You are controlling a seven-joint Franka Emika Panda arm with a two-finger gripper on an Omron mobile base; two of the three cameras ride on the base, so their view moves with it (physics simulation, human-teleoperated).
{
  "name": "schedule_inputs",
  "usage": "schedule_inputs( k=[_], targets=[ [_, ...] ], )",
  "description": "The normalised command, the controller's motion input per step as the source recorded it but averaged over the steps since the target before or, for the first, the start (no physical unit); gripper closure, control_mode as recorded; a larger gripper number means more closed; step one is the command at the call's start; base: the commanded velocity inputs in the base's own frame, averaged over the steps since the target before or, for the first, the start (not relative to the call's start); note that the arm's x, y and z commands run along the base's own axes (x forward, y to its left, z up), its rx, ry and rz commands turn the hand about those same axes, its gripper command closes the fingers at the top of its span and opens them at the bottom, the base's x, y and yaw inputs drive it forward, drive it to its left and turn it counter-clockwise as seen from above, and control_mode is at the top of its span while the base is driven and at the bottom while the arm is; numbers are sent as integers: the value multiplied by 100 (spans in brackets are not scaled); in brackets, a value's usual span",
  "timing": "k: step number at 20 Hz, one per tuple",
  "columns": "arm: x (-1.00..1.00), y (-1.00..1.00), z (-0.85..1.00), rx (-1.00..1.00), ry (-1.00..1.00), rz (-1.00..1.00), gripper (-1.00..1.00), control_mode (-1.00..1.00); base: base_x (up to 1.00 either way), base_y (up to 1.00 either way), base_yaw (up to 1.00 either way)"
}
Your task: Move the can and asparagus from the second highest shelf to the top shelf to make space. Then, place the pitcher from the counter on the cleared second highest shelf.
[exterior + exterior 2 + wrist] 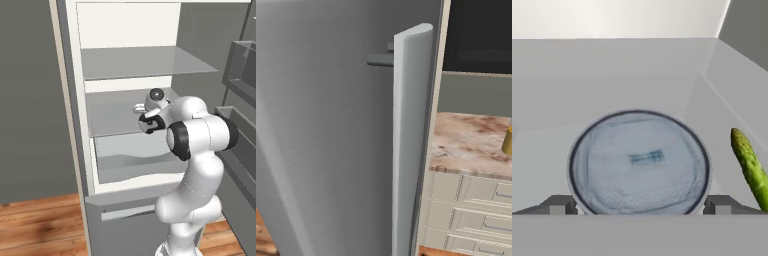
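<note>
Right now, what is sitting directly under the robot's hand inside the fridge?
The can sits under the hand, with the asparagus lying beside it. The can's sides and the shelf beneath it are covered.

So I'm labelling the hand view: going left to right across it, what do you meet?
Left fingertip → can, seen from above between the tips → right fingertip → asparagus lying apart on the shelf.

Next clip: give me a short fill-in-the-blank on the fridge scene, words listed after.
1. The gripper has one finger on each side of the ____.
2. In the hand view, the asparagus lies to the ____ of the can.
3. The top shelf holds ____ items.
4. The pitcher stands on the ____.

Missing words: can; right; no; counter
</note>
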Motion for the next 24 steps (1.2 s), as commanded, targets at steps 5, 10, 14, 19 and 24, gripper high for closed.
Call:
schedule_inputs(
  k=[5,10,14,19,24],
  targets=[
    [21,0,-14,0,0,0,-100,-100,0,0,0],
    [15,2,-10,0,0,0,100,-100,0,0,0],
    [13,1,-1,0,0,0,100,-100,0,0,0],
    [0,0,-5,0,-3,0,100,-100,0,0,0],
    [-20,3,-2,0,-11,0,100,-100,0,0,0]
  ],
)
